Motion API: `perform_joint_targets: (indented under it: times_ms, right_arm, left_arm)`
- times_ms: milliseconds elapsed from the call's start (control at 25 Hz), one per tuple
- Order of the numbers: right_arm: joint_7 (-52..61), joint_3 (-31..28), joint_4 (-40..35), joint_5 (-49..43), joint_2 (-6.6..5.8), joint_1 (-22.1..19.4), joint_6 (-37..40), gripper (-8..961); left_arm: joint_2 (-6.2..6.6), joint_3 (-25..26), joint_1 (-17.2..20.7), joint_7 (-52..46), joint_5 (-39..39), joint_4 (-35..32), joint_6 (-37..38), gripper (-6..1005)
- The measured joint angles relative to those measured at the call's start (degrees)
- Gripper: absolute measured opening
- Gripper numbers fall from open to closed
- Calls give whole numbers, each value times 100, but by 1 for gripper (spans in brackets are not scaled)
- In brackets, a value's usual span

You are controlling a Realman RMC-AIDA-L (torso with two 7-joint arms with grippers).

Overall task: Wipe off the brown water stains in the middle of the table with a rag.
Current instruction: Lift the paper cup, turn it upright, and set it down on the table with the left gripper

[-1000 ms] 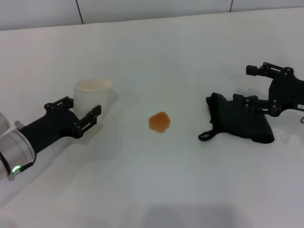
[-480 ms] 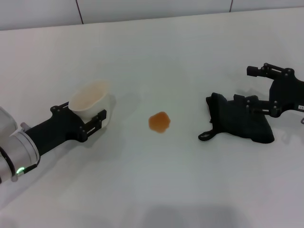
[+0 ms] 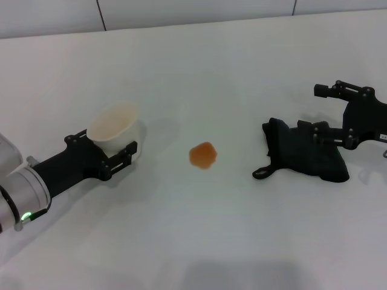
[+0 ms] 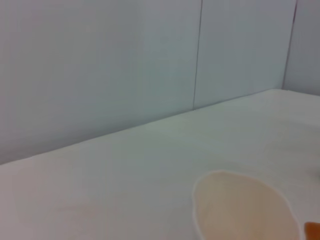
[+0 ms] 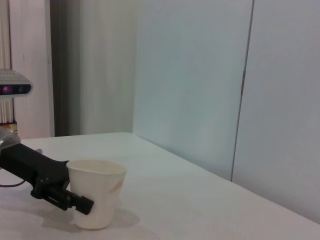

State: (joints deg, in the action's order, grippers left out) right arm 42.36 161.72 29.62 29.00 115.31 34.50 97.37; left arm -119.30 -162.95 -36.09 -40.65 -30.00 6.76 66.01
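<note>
White table (image 3: 242,72) filled the head view, with the orange-brown water stain (image 3: 203,155) lying untouched near its middle. Toward the left edge, the left gripper (image 3: 115,156) was clamped around the white paper cup (image 3: 115,130), one finger on each side of its wall; a second before, the cup had stood upright between those fingers, and half a second before they had tipped it, a lean that had since eased only slightly. Toward the right edge, the right gripper (image 3: 331,115) hung with fingers spread, one over the far side of the black rag (image 3: 305,154), which lay in a lump well apart from the stain; neither had shifted across the three head frames. Left wrist view showed only the cup's open mouth (image 4: 242,210) close below, and a sliver of the stain (image 4: 313,231) beyond it. Right wrist view showed the cup (image 5: 96,192) across the table, gripped low by the left gripper (image 5: 82,203), base apparently on the surface. Judgement: the cup was being taken aside first; wiping had not begun, and the rag remained to be picked up.
</note>
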Motion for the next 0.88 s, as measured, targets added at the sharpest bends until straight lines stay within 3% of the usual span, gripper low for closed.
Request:
perform_joint_targets:
  times_ms: [880]
  right_arm:
    - [0, 0, -9, 0, -9, 4, 0, 838]
  left_arm:
    - [13, 0, -63, -185, 51, -4, -15, 763]
